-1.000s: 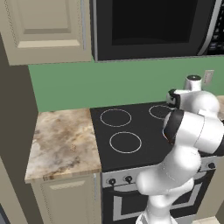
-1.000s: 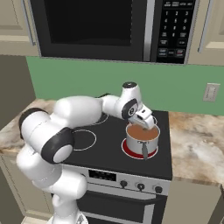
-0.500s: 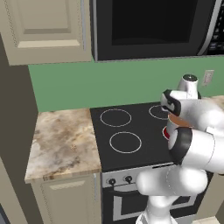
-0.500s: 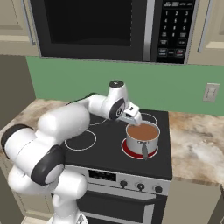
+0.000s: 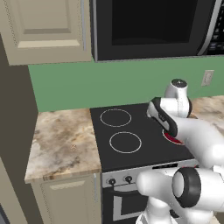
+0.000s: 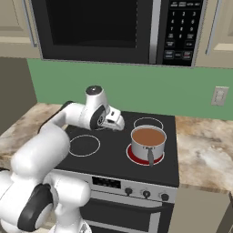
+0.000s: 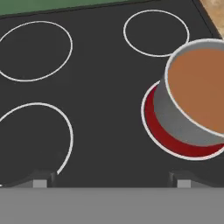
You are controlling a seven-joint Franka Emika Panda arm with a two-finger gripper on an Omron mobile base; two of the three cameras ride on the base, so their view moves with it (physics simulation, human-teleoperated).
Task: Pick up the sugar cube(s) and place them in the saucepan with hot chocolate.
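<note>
green wall and a dark microwave (image 6: 109, 32) back our stove (image 6: 104, 157), which we use as the landmark. we start from the saucepan with hot chocolate (image 6: 148, 141): it sits on the stove's front right ring, glowing red beneath it, brown liquid up near the rim and the dark handle pointing toward the stove's front edge. in the hand view the saucepan (image 7: 192, 94) lies off to one side, not under the fingers. we cannot make out any cube floating in the liquid, so we cannot tell whether one is already in.

our gripper (image 6: 116, 124) hangs above the middle of the stove, just beside the saucepan on its left, jaws spread wide with nothing between them; the two fingertips (image 7: 39, 180) frame bare black glass.

on the marbled counter (image 5: 57, 144) left of the stove we see a faint small speck (image 5: 73, 147) that may be a sugar cube, too small to be sure.

we judge the hand is empty and free, so at least one pick from the counter and one drop into the saucepan likely remain.
</note>
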